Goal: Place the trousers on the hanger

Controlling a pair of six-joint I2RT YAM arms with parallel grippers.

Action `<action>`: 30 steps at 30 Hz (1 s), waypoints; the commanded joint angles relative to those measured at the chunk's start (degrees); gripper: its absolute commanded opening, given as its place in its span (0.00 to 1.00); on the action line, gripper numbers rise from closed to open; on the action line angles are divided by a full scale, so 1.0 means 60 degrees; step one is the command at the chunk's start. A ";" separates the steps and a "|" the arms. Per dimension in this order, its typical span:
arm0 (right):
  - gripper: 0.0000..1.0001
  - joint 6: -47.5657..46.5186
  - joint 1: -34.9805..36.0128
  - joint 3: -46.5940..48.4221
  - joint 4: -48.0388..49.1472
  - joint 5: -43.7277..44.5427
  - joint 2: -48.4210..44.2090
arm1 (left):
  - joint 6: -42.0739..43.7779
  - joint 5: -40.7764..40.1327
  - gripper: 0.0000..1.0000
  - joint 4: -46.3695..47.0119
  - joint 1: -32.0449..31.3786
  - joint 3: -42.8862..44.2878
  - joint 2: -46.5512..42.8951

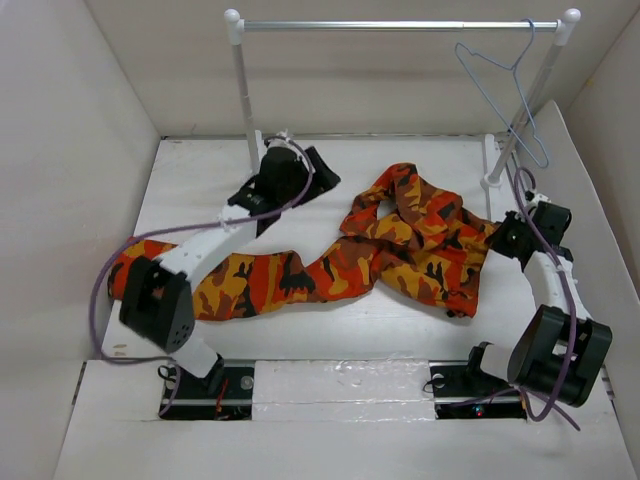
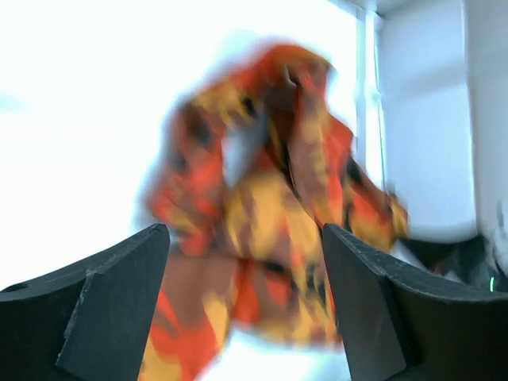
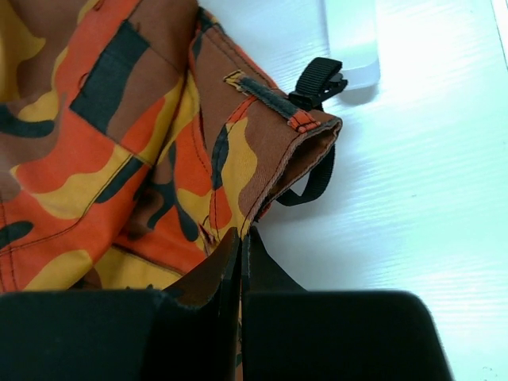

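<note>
The camouflage trousers [image 1: 400, 240] lie crumpled across the table, with one long leg running out to the left under my left arm. My left gripper [image 1: 318, 178] hovers at the back, left of the heap. In the left wrist view it [image 2: 246, 266] stands open, nothing between its fingers [image 2: 119, 309], and the blurred trousers [image 2: 270, 206] lie ahead. My right gripper [image 1: 503, 238] is at the trousers' right end. The right wrist view shows it [image 3: 242, 236] shut on the trousers' [image 3: 143, 143] waist edge, beside a black strap [image 3: 317, 79]. The pale wire hanger [image 1: 505, 90] hangs from the rail at the back right.
A rail with white posts and a silver crossbar [image 1: 400, 25] stands along the back. Its right post foot [image 1: 492, 165] is close behind my right gripper, and it also shows as the white foot [image 3: 353, 44] in the right wrist view. White walls enclose the table on three sides.
</note>
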 commanded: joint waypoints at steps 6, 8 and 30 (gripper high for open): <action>0.00 -0.0467 0.0573 -0.0241 0.0084 -0.0363 -0.0634 | 0.0999 0.1977 0.80 -0.1034 0.0169 0.2910 0.4098; 0.00 -0.0511 0.0662 -0.0431 0.0127 -0.0377 -0.0722 | 0.1057 0.2021 0.80 -0.1064 0.0169 0.3247 0.4653; 0.00 0.0351 -0.0583 0.1295 0.0127 0.0325 0.0286 | 0.1851 -0.3768 0.02 -0.2149 0.3872 0.1200 -0.1859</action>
